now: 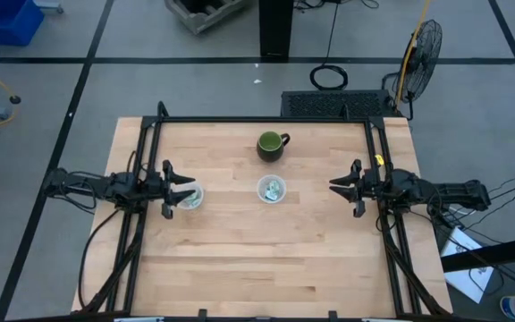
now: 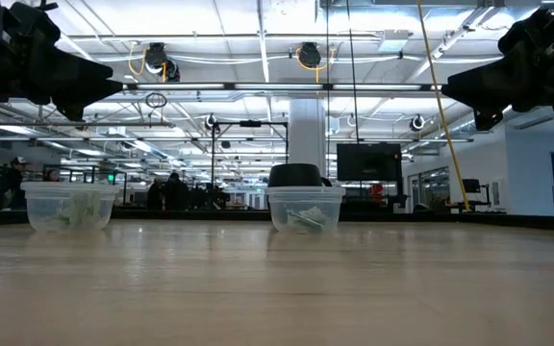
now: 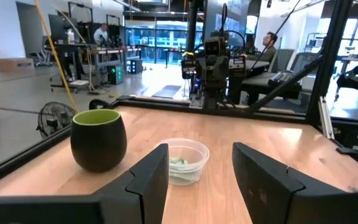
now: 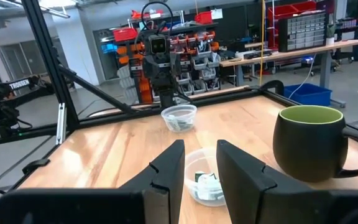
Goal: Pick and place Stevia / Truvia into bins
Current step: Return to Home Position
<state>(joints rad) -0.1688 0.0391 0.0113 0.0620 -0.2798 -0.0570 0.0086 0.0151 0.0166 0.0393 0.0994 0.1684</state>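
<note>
The near half of the wooden table (image 1: 257,268) shows no loose packet. Midway, Stevia sachets (image 1: 273,189) fill two clear bins: the left cup (image 1: 200,199) by the left edge, beneath the left gripper (image 1: 186,190), and the centre cup (image 1: 260,190). Both grippers gape, empty (the right gripper (image 1: 340,188) hangs near the right edge). Beyond stands a green mug (image 1: 270,145). Sorting looks done; only parking is left.

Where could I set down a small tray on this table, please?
The half of the table farthest from the mug is bare, as are the corners flanking the mug. The middle row is crowded: left gripper partly over the left cup, centre cup close to the mug, right gripper beyond it.
</note>
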